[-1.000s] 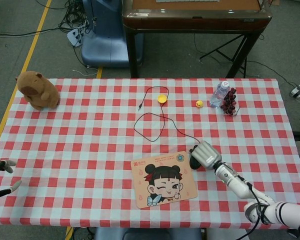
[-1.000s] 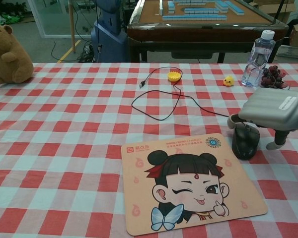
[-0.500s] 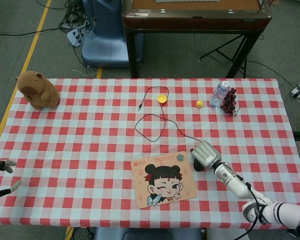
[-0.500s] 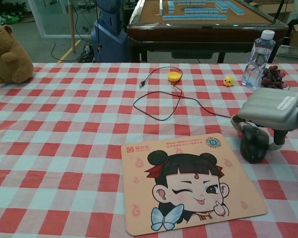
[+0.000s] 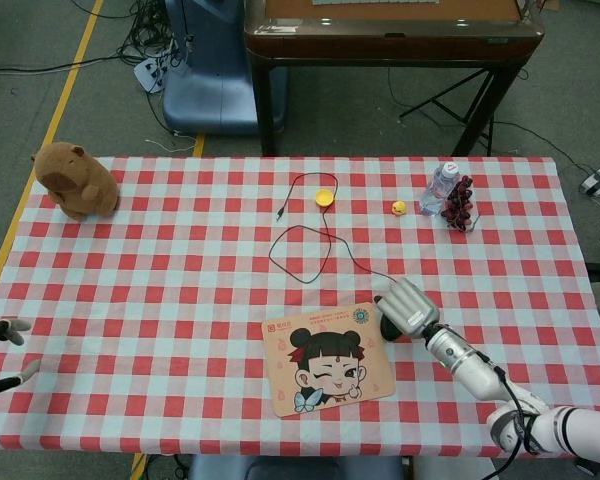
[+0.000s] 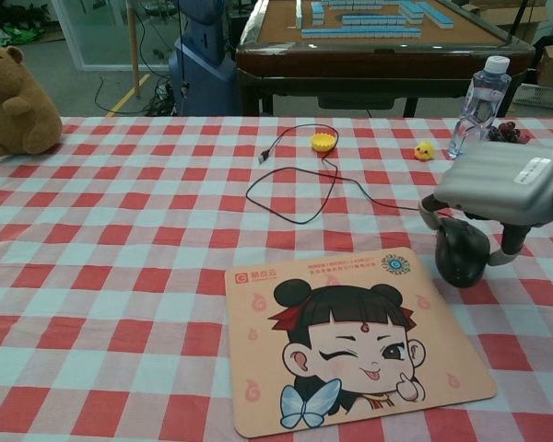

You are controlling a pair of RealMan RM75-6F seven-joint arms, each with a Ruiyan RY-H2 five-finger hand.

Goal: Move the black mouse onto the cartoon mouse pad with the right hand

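The black mouse [image 6: 461, 255] hangs tilted under my right hand [image 6: 502, 182], whose fingers [image 6: 430, 215] curl around its sides and hold it. It sits just off the right edge of the cartoon mouse pad [image 6: 350, 336], near the pad's top right corner. In the head view the right hand [image 5: 408, 306] covers most of the mouse [image 5: 387, 324], beside the mouse pad [image 5: 327, 359]. The mouse's black cable [image 6: 300, 198] loops back across the cloth. My left hand [image 5: 0, 352] hovers above the table's left edge, fingers apart and holding nothing.
A brown capybara plush [image 5: 75, 180] stands at the far left. A small yellow cup [image 6: 323, 142], a yellow duck [image 6: 424, 150], a water bottle [image 6: 476, 97] and dark grapes [image 5: 460, 203] line the far side. A mahjong table [image 6: 369, 41] stands behind.
My right hand has lifted slightly and shifted left toward the pad with the mouse in it. The cable loop has hardly shifted. The left hand has barely moved.
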